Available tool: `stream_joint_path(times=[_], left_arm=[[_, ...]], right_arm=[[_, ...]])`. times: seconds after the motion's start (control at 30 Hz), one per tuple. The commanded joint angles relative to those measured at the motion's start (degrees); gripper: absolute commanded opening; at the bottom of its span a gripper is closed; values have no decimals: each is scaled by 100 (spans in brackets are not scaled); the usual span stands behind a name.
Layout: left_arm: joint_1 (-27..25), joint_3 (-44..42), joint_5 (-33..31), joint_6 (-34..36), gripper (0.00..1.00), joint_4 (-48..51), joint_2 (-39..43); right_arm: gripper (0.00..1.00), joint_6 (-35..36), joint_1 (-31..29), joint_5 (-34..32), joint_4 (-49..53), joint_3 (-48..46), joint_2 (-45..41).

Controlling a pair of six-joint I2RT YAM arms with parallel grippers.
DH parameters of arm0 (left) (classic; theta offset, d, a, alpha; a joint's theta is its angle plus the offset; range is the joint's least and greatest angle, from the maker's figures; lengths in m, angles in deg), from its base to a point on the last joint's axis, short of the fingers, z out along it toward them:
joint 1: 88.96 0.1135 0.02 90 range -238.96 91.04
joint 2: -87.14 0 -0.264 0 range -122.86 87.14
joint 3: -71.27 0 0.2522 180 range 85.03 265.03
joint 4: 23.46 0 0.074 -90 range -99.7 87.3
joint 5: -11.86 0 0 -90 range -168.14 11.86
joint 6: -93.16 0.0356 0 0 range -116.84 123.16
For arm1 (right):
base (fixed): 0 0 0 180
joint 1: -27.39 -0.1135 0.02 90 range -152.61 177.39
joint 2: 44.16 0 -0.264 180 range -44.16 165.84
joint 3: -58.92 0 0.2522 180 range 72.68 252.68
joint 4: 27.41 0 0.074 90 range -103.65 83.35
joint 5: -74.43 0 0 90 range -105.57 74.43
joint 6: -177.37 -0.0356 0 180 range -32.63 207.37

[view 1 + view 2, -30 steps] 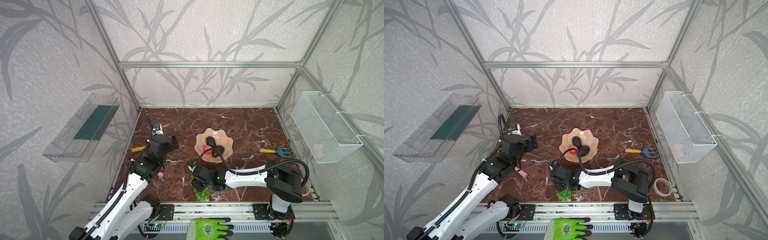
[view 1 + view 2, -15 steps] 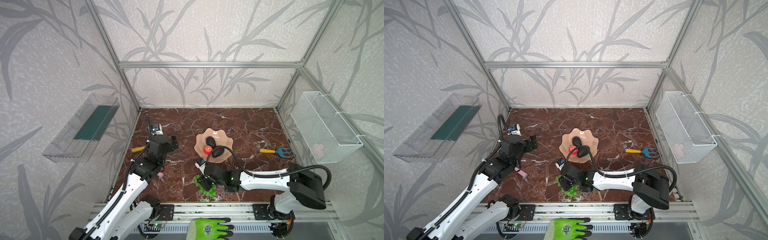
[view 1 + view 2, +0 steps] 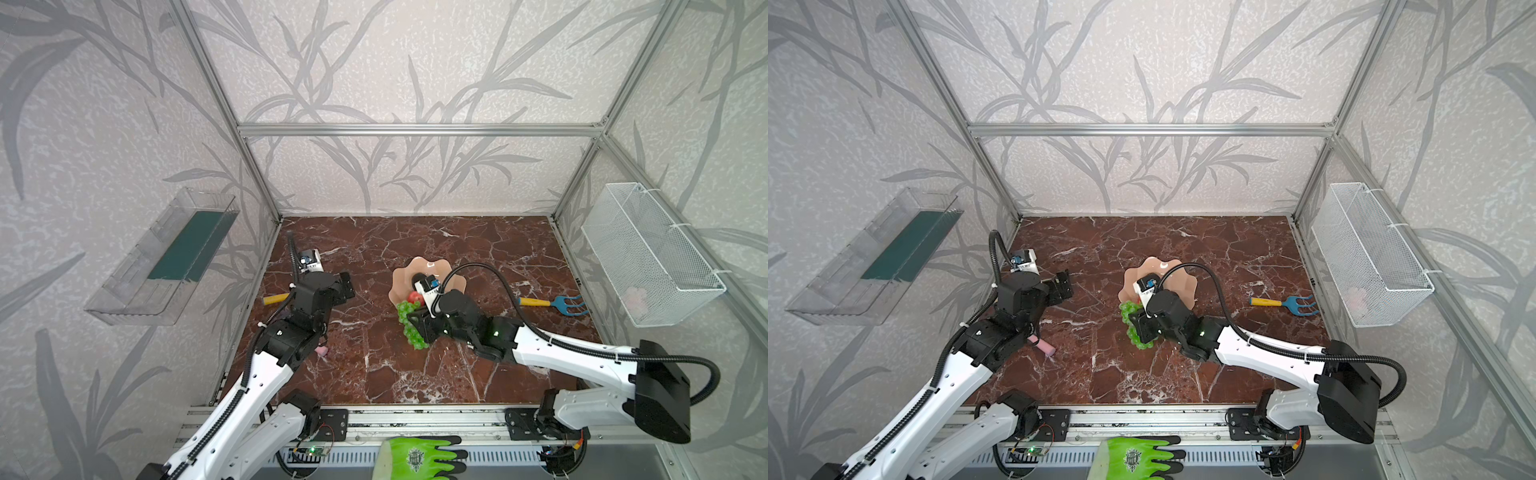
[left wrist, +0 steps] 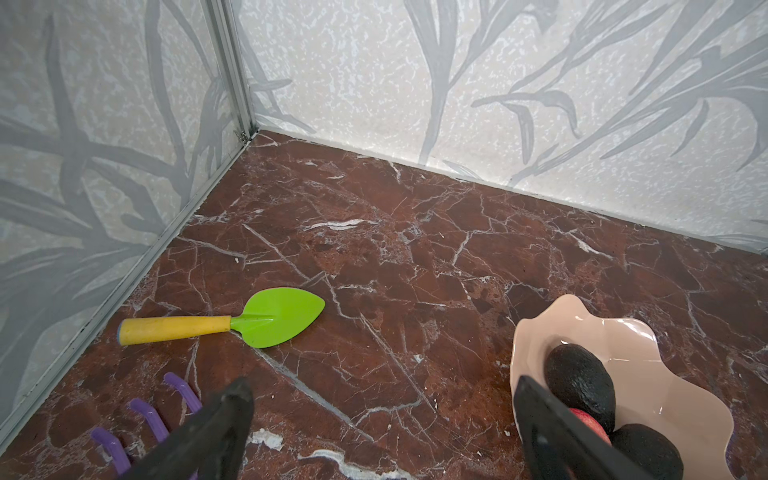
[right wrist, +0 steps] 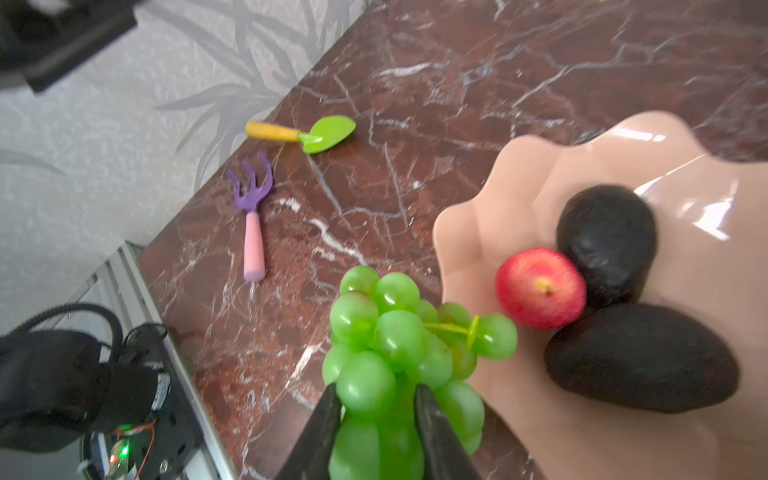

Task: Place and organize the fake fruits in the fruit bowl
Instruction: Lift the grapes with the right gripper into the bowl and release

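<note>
My right gripper (image 5: 376,390) is shut on the bunch of green grapes (image 5: 390,332), which hangs just off the near-left rim of the peach-pink fruit bowl (image 5: 478,216). Both top views show the grapes (image 3: 409,328) (image 3: 1136,328) in that gripper (image 3: 417,326) beside the bowl (image 3: 415,268). Inside the bowl lie a red apple (image 5: 540,286) and two dark avocados (image 5: 606,237) (image 5: 640,357). My left gripper (image 4: 380,386) stands open and empty over bare marble, left of the bowl (image 4: 536,332).
A green spade with a yellow handle (image 4: 282,316) and a purple rake with a pink handle (image 5: 251,195) lie near the left wall. A blue rake (image 3: 569,303) lies at the right. A wire basket (image 3: 648,257) and a clear tray (image 3: 166,257) hang on the side walls.
My right gripper has closed on the grapes and carried them from the table's front up toward the bowl. The left arm has stayed still.
</note>
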Motion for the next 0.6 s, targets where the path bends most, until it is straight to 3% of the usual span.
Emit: stream_joint_path(times=[0.0, 0.3, 0.47, 0.57], left_arm=[[24, -89, -181, -136, 97, -21, 112], [28, -129, -251, -111, 97, -49, 142], [24, -141, -379, -75, 97, -57, 174], [32, -184, -517, -41, 97, -132, 184]], right_arm=[[31, 337, 415, 87, 55, 346, -88], [31, 553, 1402, 553, -263, 697, 792], [32, 528, 1607, 811, -533, 790, 1369], [37, 576, 1662, 790, -550, 879, 1587]])
